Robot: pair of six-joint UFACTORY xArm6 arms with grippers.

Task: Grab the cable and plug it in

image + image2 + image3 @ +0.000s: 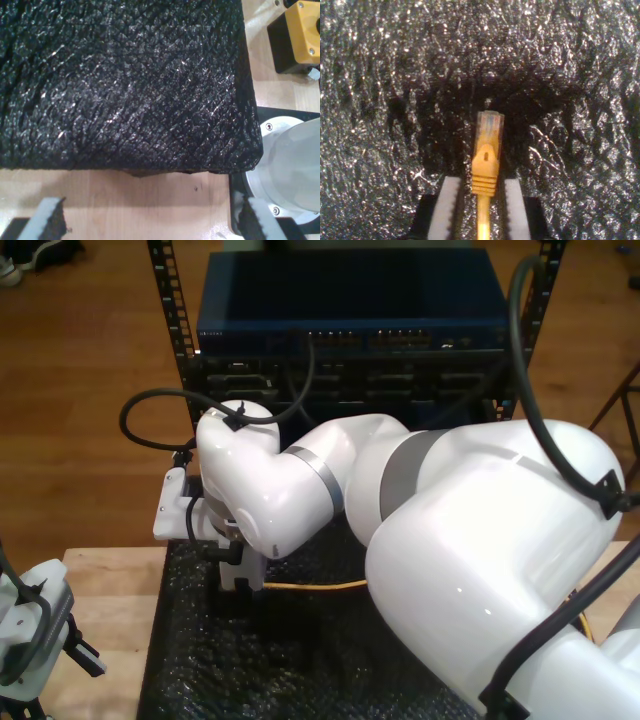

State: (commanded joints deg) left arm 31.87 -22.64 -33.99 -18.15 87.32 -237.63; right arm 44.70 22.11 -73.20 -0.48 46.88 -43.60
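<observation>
The cable (485, 165) is thin and yellow-orange with a clear plug at its tip. It lies on the black foam mat (380, 100). My second gripper (482, 182) is open and straddles the cable just behind the plug, with a small gap on each side between its white pads (449, 200) and the cable boot. In the exterior view, the second gripper (240, 578) is down on the mat (300, 660), and the cable (315, 586) trails toward the exterior view's right. My first gripper (152, 222) is open wide with nothing between its fingers, over bare wood beside the mat (125, 85).
A network rack (350, 330) with a row of ports stands behind the table. A yellow and black button box (297, 35) and a silver arm base (290, 160) sit beside the mat. My first gripper (40, 640) hangs at the exterior view's lower left over the wooden table (105, 590).
</observation>
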